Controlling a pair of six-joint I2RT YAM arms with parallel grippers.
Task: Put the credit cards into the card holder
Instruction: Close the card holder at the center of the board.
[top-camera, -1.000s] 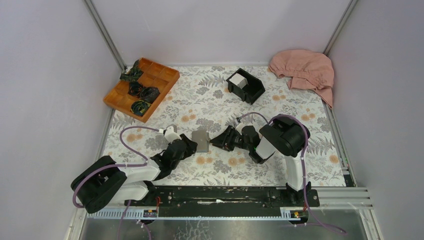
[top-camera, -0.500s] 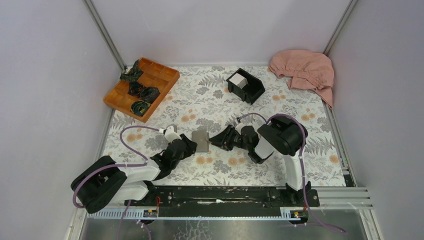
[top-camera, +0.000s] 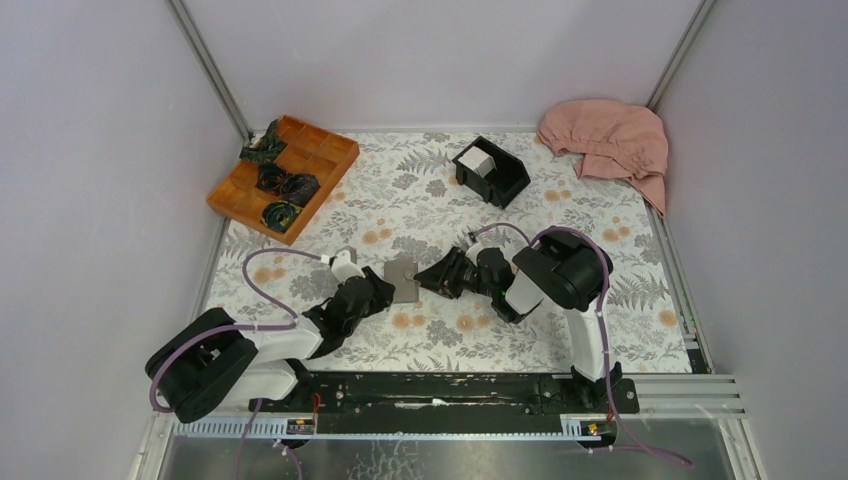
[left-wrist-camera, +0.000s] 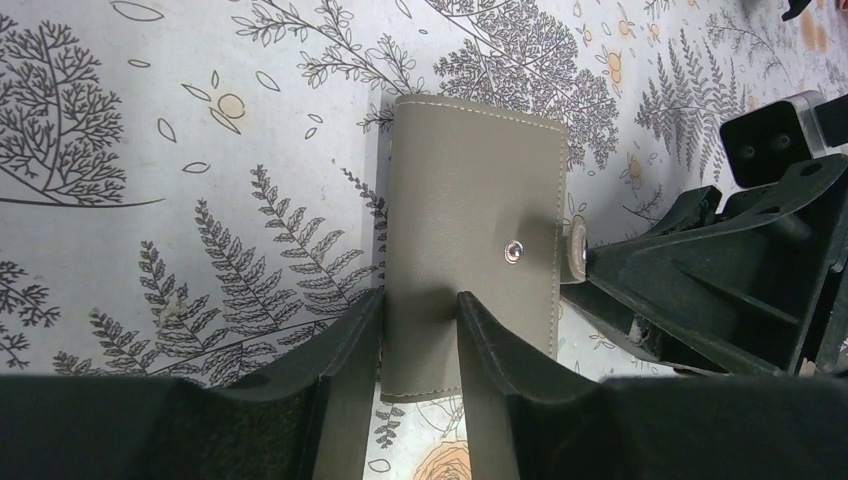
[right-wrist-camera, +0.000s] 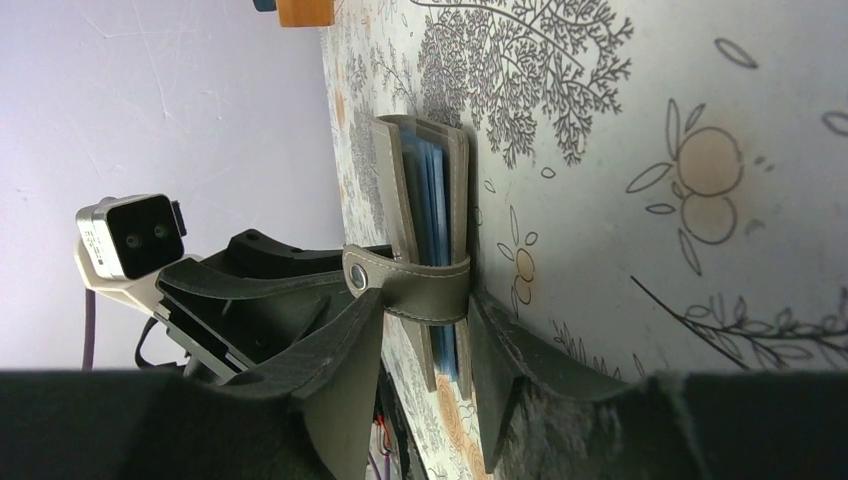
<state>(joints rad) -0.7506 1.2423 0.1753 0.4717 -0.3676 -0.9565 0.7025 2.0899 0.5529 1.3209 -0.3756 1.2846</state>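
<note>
- Near edge, 6 o'clock: a black mounting plate (top-camera: 450, 385) and a ribbed metal rail (top-camera: 690, 395) carry both arm bases. Purple cables (top-camera: 250, 270) loop off the arms.
- Surface: a floral cover (top-camera: 420, 200), printed with grey ferns and orange flowers, spans the table from wall to wall.
- Centre: the card holder (left-wrist-camera: 470, 200) lies closed and flat on the cover, grey face up. Its snap stud (left-wrist-camera: 513, 251) is on the side facing the right arm.
- At 8 o'clock of the holder, the left gripper (left-wrist-camera: 420, 297) has its fingers spread. One tip is over the grey face, the other just beside the long edge, and nothing is clamped.
- At 3 o'clock of the holder, the right gripper (right-wrist-camera: 426, 298) has its fingers flanking the strap (right-wrist-camera: 445, 300) edge, where blue leaves (right-wrist-camera: 432, 200) show edge-on. Whether the jaws pinch or merely bracket it cannot be told.
- At 1 o'clock, well apart from the holder, a black open box (top-camera: 505, 180) contains the credit cards (top-camera: 476, 160), a white stack.
- At 10 o'clock, an orange compartment tray (top-camera: 330, 150) has dark bundles (top-camera: 285, 185) in several cells.
- At 2 o'clock, in the far corner, a pink cloth (top-camera: 610, 135) lies crumpled by the right wall.
- Room: plain pale lilac walls (top-camera: 420, 60) on three sides, with metal posts (top-camera: 210, 65) at the far corners.
- Change over the last second: the right gripper stands nearer the holder, shifted toward 9 o'clock. The left arm's cable loop has edged toward 3 o'clock. Holder, box, tray and cloth are unmoved.
</note>
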